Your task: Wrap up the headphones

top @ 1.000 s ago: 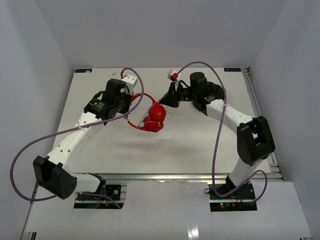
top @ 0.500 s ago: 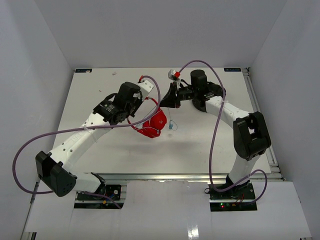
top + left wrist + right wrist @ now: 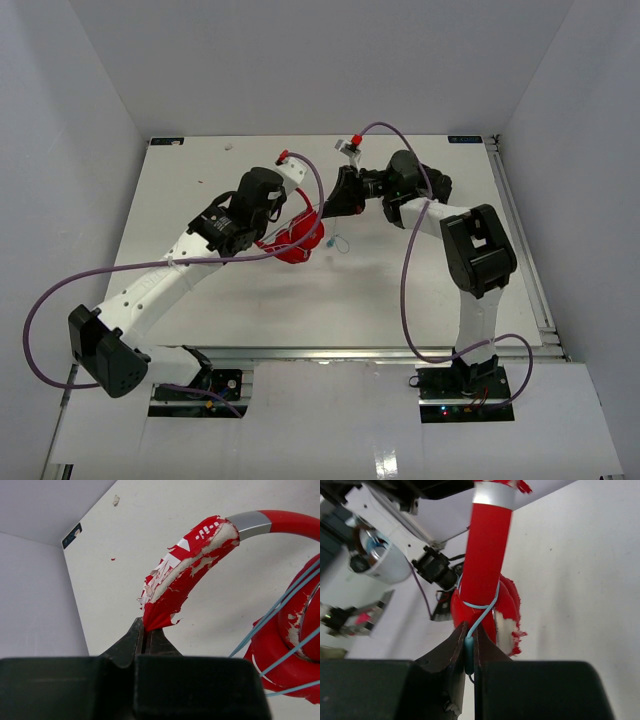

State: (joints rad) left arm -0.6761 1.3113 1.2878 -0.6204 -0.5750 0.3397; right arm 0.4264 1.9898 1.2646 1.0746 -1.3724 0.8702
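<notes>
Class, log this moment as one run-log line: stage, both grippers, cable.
stage: wrapping under way | left gripper: shut on headband of headphones | right gripper: shut on cable | cable: strands across earcup and headband

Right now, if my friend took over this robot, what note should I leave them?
Left jaws: shut, pinching the peeling red headband.
Right jaws: shut on the thin blue cable.
Headphones: held between both arms over the middle of the table.
Done: some cable turns already cross the headband and an earcup.
Left: a short loose bit of cable hangs beside the headphones; it probably needs winding on and tucking in.
</notes>
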